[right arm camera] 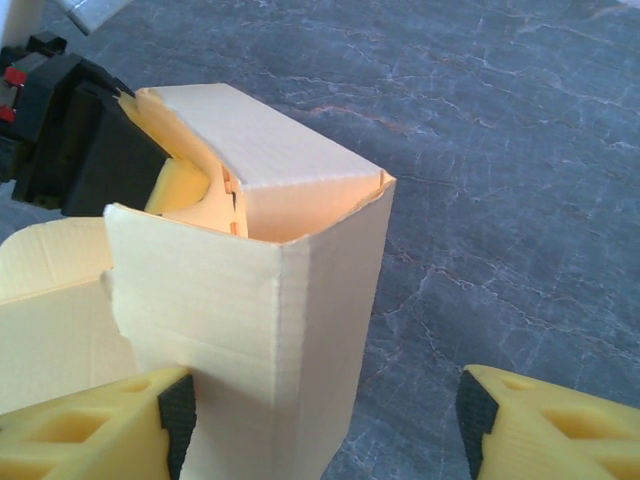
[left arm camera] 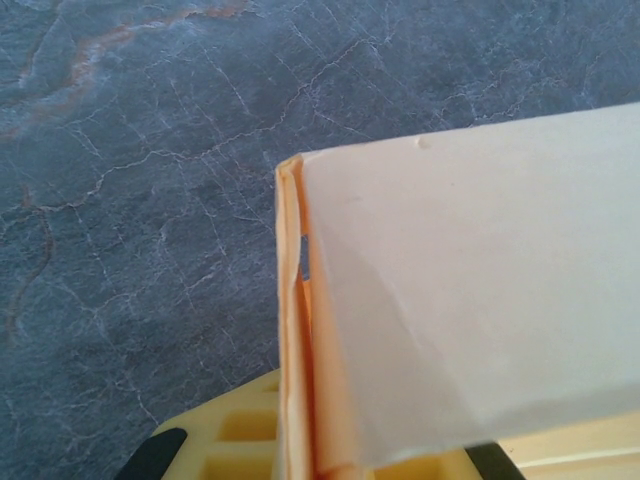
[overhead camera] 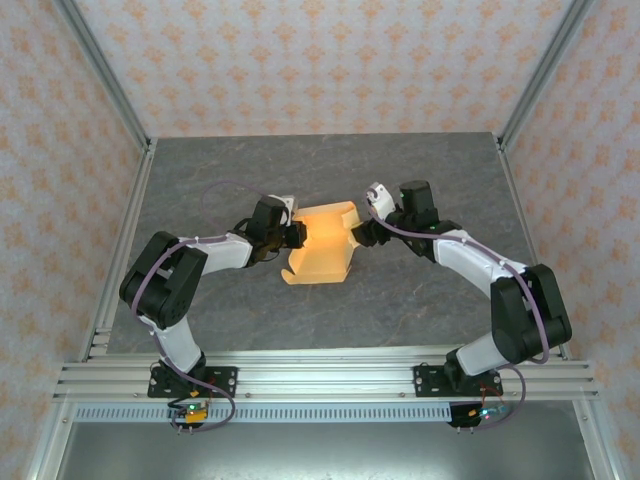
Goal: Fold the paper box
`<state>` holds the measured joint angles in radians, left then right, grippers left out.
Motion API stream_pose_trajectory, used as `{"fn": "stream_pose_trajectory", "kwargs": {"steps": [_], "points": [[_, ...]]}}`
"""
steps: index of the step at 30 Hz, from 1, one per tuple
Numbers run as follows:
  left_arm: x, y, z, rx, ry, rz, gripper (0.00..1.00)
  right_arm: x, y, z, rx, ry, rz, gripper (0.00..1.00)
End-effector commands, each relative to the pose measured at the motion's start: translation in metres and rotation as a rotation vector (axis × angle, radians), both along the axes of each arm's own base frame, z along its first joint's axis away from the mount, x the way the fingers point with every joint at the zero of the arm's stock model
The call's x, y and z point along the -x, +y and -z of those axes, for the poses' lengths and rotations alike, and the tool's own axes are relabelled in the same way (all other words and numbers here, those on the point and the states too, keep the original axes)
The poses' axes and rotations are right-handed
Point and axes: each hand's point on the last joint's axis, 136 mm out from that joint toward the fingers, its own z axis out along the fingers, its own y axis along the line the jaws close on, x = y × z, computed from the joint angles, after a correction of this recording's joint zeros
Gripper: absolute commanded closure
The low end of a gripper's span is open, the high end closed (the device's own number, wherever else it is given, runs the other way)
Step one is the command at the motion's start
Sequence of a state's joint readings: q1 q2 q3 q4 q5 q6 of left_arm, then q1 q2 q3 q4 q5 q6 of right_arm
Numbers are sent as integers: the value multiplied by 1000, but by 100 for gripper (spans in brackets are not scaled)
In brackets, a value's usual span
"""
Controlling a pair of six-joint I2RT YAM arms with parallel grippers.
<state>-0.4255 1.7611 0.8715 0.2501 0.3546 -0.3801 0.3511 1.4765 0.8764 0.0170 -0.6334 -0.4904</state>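
Observation:
The paper box point(overhead camera: 320, 245) is a tan-orange cardboard piece, partly raised into walls at the middle of the table. My left gripper point(overhead camera: 294, 235) is at its left edge. In the left wrist view a folded wall edge of the box point(left arm camera: 296, 330) runs down between the fingers, tight against the yellow finger point(left arm camera: 230, 435), so the left gripper point(left arm camera: 320, 455) looks shut on it. My right gripper point(overhead camera: 359, 232) is at the box's right side. It stands open point(right arm camera: 320, 420) around an upright corner of the box point(right arm camera: 280, 330), and its left pad point(right arm camera: 177, 412) touches the panel.
The box rests on a dark grey marbled tabletop point(overhead camera: 420, 180) with aluminium frame rails point(overhead camera: 130, 230) along its sides and patterned walls behind. A flat flap of the box point(right arm camera: 50, 320) lies to the left of my right gripper. The left gripper's black body point(right arm camera: 70, 140) is beyond the box.

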Motion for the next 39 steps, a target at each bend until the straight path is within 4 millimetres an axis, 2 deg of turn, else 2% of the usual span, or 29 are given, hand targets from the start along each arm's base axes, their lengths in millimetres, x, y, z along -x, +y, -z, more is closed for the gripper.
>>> {"fn": "stream_pose_trajectory", "kwargs": {"steps": [1,6,9,11,17,21,24,28,33,35,39], "points": [[-1,-6,-2,18,-5,12,100,-9,-1,1,16,-55,30,36],[-2,-9,3,37,23,1,100,-5,7,4,7,-66,5,38],[-1,-9,6,50,23,-4,100,-8,10,8,28,-81,11,43],[-1,-9,10,43,32,-7,100,-10,13,7,30,-97,17,46],[-3,-2,8,51,40,-65,100,-14,28,0,-14,-140,50,47],[-5,8,5,35,39,-140,100,-23,28,-1,-27,-209,192,45],[-4,9,-1,35,14,-161,100,-27,32,2,27,-272,268,45],[-1,12,-8,38,11,-227,100,-39,23,2,101,-348,433,47],[6,21,-15,21,3,-309,100,-50,13,-2,115,-417,649,53],[9,26,-15,-2,6,-338,100,-54,7,-1,124,-423,719,59],[15,33,-18,-33,1,-376,100,-60,4,-1,101,-407,791,65]]}}
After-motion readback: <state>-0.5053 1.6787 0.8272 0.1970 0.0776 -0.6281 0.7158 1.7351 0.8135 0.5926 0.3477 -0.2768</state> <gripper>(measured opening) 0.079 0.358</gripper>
